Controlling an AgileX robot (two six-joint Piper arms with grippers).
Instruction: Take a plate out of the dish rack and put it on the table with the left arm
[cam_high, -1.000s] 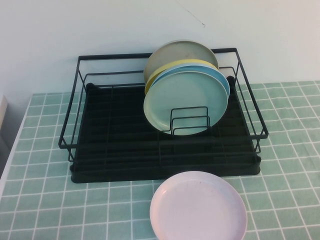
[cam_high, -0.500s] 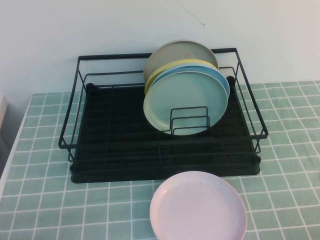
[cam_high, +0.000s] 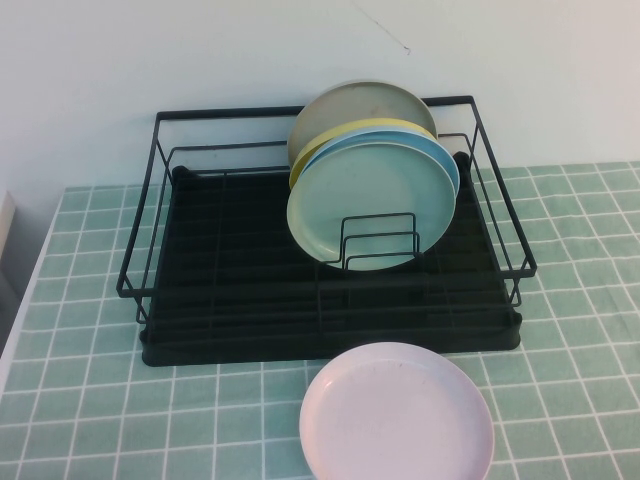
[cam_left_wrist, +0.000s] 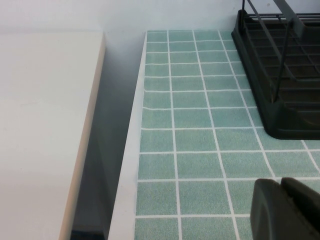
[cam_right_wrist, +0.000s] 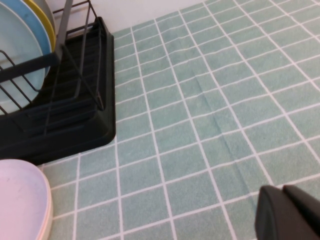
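Note:
The pale pink plate (cam_high: 397, 412) lies flat on the green tiled table (cam_high: 80, 400), just in front of the black dish rack (cam_high: 240, 280); its edge also shows in the right wrist view as the plate (cam_right_wrist: 20, 200). Neither arm appears in the high view. My left gripper (cam_left_wrist: 281, 184) is shut with nothing in it, over the tiles off the rack's left front corner (cam_left_wrist: 290, 127). My right gripper (cam_right_wrist: 283, 191) is shut and empty, over bare tiles to the right of the rack (cam_right_wrist: 65, 120).
Several plates stand on edge in the rack's wire divider: a mint-green one (cam_high: 365, 205) in front, blue, yellow and beige behind. A white surface (cam_left_wrist: 45, 125) lies beyond the table's left edge, across a dark gap. A white wall rises behind the rack.

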